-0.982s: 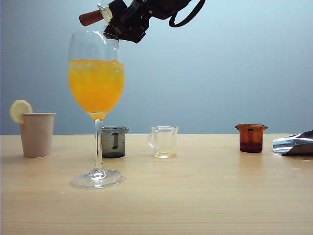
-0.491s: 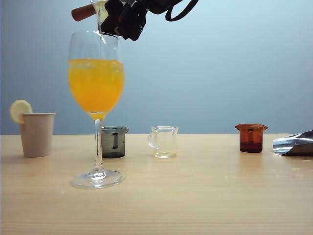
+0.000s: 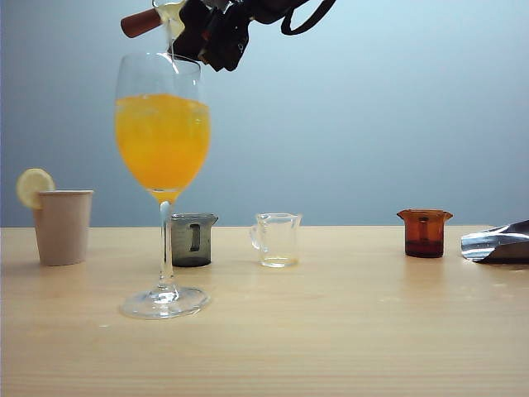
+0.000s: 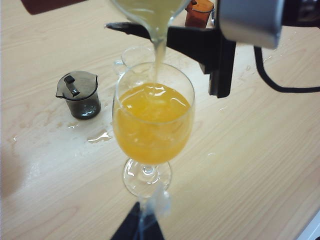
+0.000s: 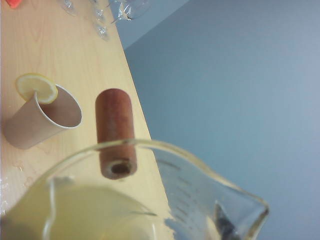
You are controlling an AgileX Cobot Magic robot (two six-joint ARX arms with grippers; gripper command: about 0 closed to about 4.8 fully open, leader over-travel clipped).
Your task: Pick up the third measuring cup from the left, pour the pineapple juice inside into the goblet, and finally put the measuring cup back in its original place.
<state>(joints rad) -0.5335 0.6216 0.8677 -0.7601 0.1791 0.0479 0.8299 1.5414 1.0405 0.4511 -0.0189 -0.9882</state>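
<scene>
Overhead, the right gripper (image 3: 198, 31) clamps one measuring cup (image 4: 145, 11) pouring into one goblet (image 3: 162, 124); left gripper (image 4: 137, 227) state unclear.

table (image 3: 347, 331) — matt wood | goblet (image 3: 163, 107) — glossy glass | handle (image 5: 115, 132) — wood

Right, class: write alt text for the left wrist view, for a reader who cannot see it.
A tilted measuring cup, held by the right gripper, pours a thin stream of pale juice into a goblet of orange liquid on a wooden table. Behind it stand a grey cup, a clear cup and an amber cup, beside small spills.
</scene>
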